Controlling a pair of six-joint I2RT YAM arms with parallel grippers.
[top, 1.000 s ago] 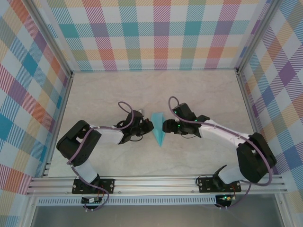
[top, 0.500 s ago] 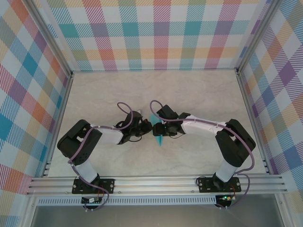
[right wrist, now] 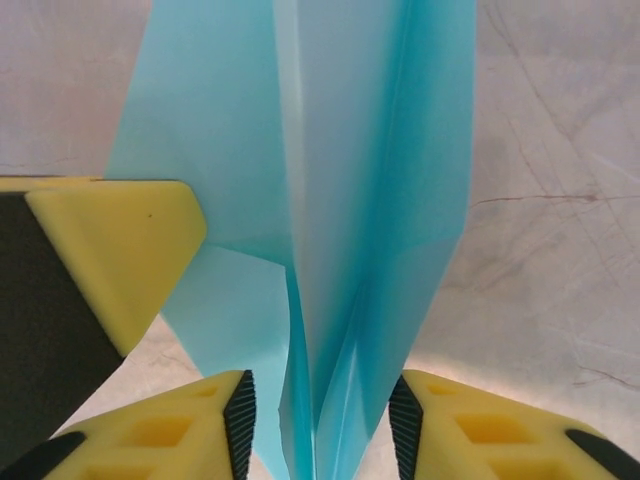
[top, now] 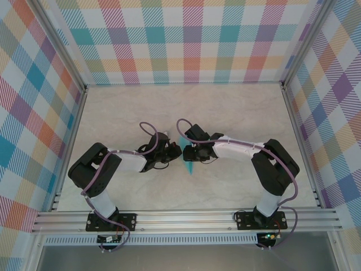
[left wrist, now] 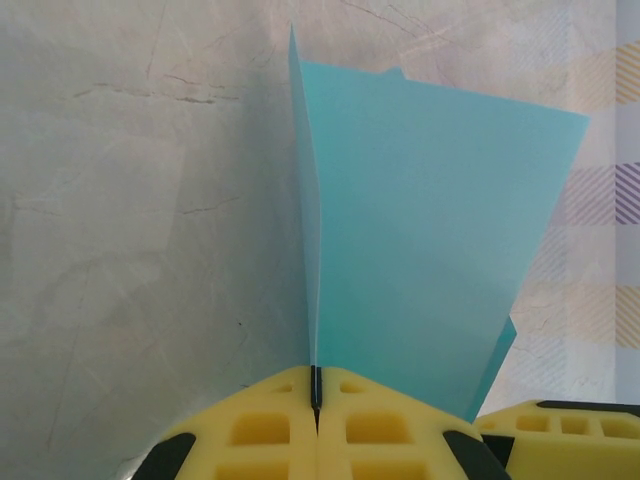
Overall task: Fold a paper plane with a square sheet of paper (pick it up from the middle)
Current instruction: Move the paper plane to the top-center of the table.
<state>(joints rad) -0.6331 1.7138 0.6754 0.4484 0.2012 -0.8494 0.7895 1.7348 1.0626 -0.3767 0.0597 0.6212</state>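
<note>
At table [top: 242, 113] centre: paper plane [left wrist: 420, 230]; left tool [left wrist: 315, 382] touching its left side, right tool [right wrist: 320, 405] straddling it from right.

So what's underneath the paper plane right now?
The marbled tabletop shows around the paper plane, which the left claw pinches. The patch directly beneath it is covered by the paper.

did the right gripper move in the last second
Yes. The right gripper has shifted left, away from the right frame rail, and its open fingers now straddle the paper plane that the left gripper pinches.
</note>
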